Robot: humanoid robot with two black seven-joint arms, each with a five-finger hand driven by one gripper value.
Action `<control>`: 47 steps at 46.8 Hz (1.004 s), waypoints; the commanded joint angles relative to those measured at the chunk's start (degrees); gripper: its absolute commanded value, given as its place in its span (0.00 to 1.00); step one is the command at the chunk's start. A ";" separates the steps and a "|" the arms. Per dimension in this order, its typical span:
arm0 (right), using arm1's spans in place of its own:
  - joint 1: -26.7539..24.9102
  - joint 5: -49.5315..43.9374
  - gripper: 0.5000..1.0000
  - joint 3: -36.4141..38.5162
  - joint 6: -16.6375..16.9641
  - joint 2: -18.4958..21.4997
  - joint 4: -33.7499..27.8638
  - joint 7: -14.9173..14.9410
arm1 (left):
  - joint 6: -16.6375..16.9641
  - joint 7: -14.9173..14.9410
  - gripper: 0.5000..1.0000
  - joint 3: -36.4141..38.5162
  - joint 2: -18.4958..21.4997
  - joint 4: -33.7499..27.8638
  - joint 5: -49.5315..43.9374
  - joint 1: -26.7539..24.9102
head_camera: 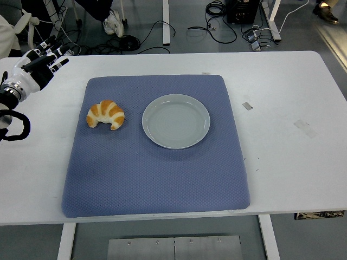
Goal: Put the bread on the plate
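A golden croissant [105, 114] lies on the left part of a blue mat [157, 162]. A pale grey plate [175, 121] sits empty on the mat just right of the croissant, a small gap between them. My left hand [44, 60] is at the far left edge over the white table, up and left of the croissant and well apart from it. Its fingers are spread and hold nothing. My right arm does not show.
The white table [282, 108] extends right of the mat with bits of tape [247, 105] on it. Cables and a person's shoe [113, 23] show on the floor beyond the far edge.
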 commanded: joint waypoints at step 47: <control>0.00 0.00 1.00 0.04 0.00 0.00 0.00 0.00 | -0.42 0.01 0.97 0.01 0.44 -0.01 -0.18 -0.84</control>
